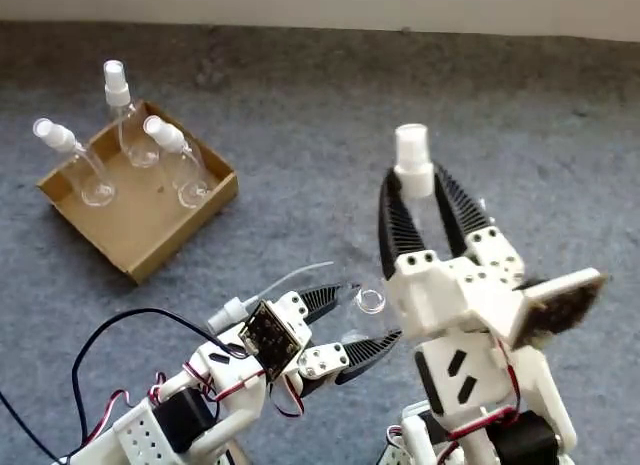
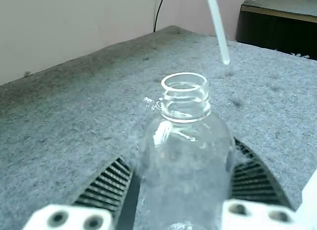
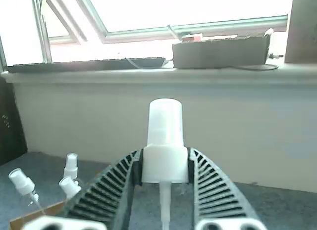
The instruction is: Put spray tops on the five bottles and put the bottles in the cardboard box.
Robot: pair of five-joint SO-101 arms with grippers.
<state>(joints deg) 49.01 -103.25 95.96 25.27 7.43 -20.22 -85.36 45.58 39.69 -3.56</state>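
- High view: a box (image 1: 150,247) sits at the far left of the grey table (image 1: 300,135). Three capped bottles (image 1: 185,170) stand inside it, leaning a little.
- High view: at the near edge, the left gripper (image 1: 368,315) pinches a clear bottle (image 1: 370,302). The bottle's open neck shows between the fingertips.
- High view: the right gripper (image 1: 414,180) is raised just beside it and clamps a white spray top (image 1: 413,150) between its black fingers. The top is upright and well apart from the box.
- High view: a loose top (image 1: 232,310) with a thin tube lies on the table just beside the left arm.
- Left wrist view: the bottle (image 2: 185,141) is pressed from both sides by the ribbed fingers (image 2: 106,183) of the left gripper (image 2: 182,165). Its threaded mouth is uncapped.
- Left wrist view: a white tube (image 2: 218,27) hangs above the mouth and a little to one side, its tip apart from the rim.
- Right wrist view: the spray top (image 3: 165,126) is pinched at its collar by the right gripper (image 3: 165,156). Its tube (image 3: 164,205) runs down between the fingers (image 3: 213,185).
- Right wrist view: farther off, the capped bottles (image 3: 72,163) stand together in the box (image 3: 34,219).
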